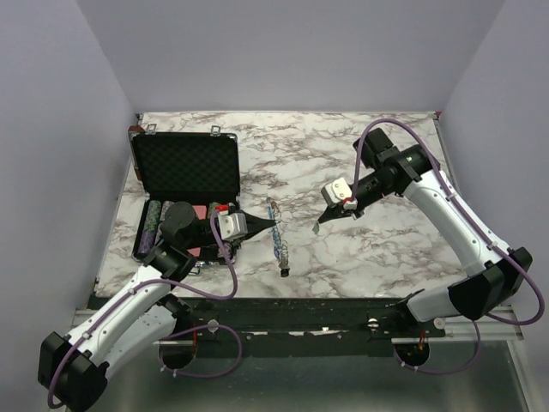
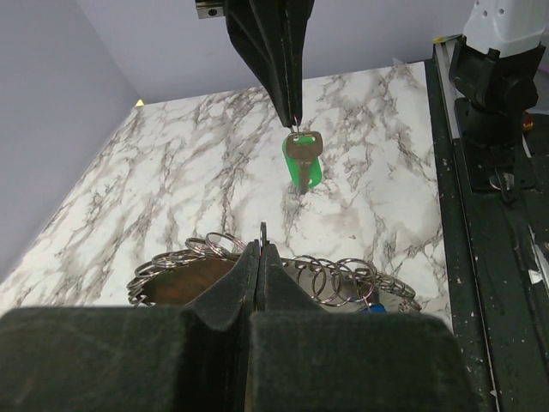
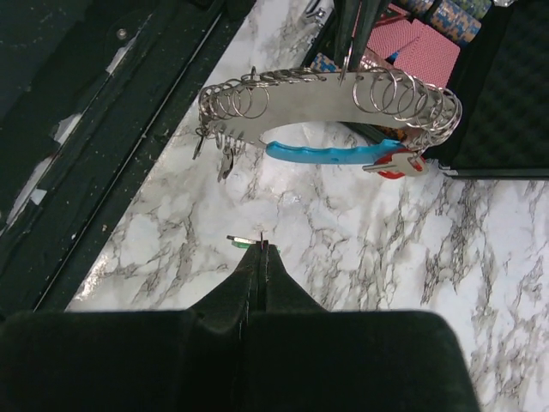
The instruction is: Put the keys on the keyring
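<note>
The keyring [image 1: 279,239] is a grey metal band carrying several small split rings, with a bright blue curved segment [image 3: 322,155]. It hangs above the marble table. My left gripper [image 1: 273,225] is shut on one small ring at the band's top, seen in the left wrist view [image 2: 262,233]. A red-headed key [image 3: 393,164] hangs from the band beside the blue segment. My right gripper [image 1: 321,223] is shut on a green-headed key [image 2: 301,166], holding it by its top a short way right of the keyring, apart from it. The key's green head shows past the right fingertips [image 3: 244,240].
An open black foam-lined case [image 1: 185,168] stands at the left, with poker chips [image 1: 153,225] and red cards [image 3: 412,51] in its lower half, right behind the left gripper. The black table edge rail [image 1: 292,311] runs along the front.
</note>
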